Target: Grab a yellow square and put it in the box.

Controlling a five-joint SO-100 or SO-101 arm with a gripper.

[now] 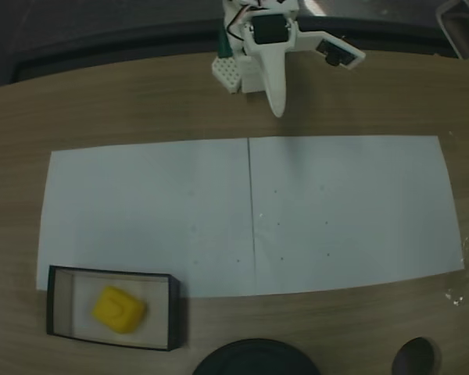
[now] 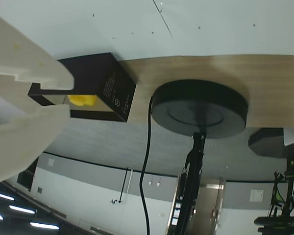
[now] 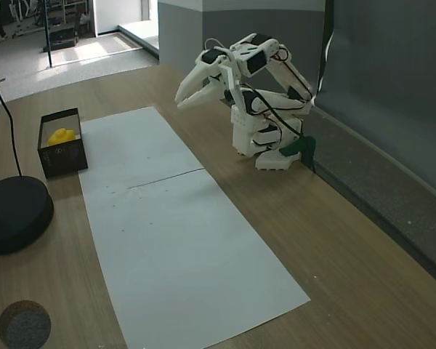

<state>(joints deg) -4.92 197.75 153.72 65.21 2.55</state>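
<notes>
The yellow square (image 1: 119,308) (image 2: 82,100) (image 3: 61,136) lies inside the box (image 1: 113,273) (image 2: 108,83) (image 3: 62,160), a shallow black-walled tray at the near left of the table in a fixed view. My white gripper (image 1: 277,109) (image 3: 185,98) is folded back by the arm's base at the far edge, well away from the box and above bare wood. In the wrist view the gripper (image 2: 71,95) has its fingertips a little apart with nothing between them, and the box shows through the gap.
Two white paper sheets (image 1: 250,211) cover the middle of the wooden table. A round black stand base (image 1: 254,359) (image 2: 198,107) (image 3: 14,214) sits right of the box at the near edge, with a cable (image 2: 147,161) beside it. A small dark disc (image 1: 414,358) (image 3: 23,325) lies further along.
</notes>
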